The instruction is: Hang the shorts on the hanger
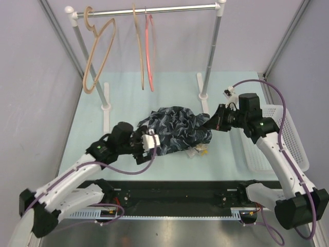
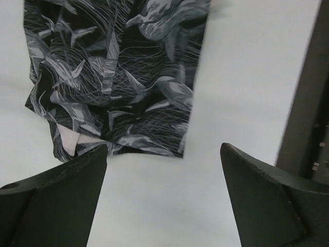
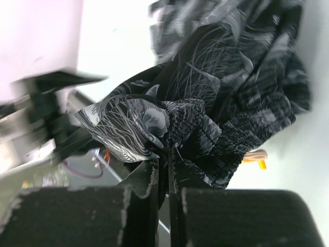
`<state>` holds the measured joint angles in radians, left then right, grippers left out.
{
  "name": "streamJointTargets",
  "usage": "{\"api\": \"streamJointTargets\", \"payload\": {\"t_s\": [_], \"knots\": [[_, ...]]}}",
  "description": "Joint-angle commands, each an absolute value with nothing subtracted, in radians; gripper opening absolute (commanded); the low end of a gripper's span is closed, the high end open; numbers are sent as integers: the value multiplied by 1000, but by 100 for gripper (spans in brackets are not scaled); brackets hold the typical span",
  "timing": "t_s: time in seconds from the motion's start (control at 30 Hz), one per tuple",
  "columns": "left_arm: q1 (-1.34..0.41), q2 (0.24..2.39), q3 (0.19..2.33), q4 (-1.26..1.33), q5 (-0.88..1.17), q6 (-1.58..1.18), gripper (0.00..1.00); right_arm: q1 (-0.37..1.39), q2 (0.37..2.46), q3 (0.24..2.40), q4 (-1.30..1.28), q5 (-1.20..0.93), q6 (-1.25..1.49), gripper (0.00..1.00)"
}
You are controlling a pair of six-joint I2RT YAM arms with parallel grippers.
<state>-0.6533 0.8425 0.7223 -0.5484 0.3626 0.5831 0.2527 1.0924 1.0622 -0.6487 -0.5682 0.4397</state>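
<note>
In the middle of the top view you have the shorts (image 1: 175,131) lying in a crumpled heap on the pale table (image 1: 92,118), with a small yellow tag (image 1: 200,151) poking out at the heap's lower right edge. Your right gripper (image 1: 212,122) meets the heap at its right side; in the right wrist view its jaws are pressed together at the bottom centre of the frame, pinching a bunched fold of the printed fabric, which rises from the pinch toward the upper right. Your left gripper (image 1: 149,141) sits at the lower left edge of the heap. In the left wrist view its fingers (image 2: 56,206) stand spread wide in the two lower corners with only bare table between them, and the cloth lies just beyond the tips in the upper left. The hanger (image 1: 150,51) hangs on the rail (image 1: 154,10) at the top of the top view, right beside a tan wooden hanger (image 1: 139,46), with another wooden one (image 1: 97,51) further left. A white basket (image 1: 288,139) stands at the right edge.
</note>
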Motion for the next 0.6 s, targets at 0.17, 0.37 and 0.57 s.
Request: {"api": "streamJointTargets", "payload": {"t_s": [0.17, 0.37, 0.57], "knots": [[-719, 1227, 707, -215, 218, 736, 92, 311, 963, 1091, -644, -647, 425, 0], [-755, 1353, 712, -183, 265, 713, 93, 316, 942, 1091, -631, -627, 526, 0], [-805, 1430, 709, -274, 249, 753, 73, 339, 930, 1091, -614, -643, 558, 0]]}}
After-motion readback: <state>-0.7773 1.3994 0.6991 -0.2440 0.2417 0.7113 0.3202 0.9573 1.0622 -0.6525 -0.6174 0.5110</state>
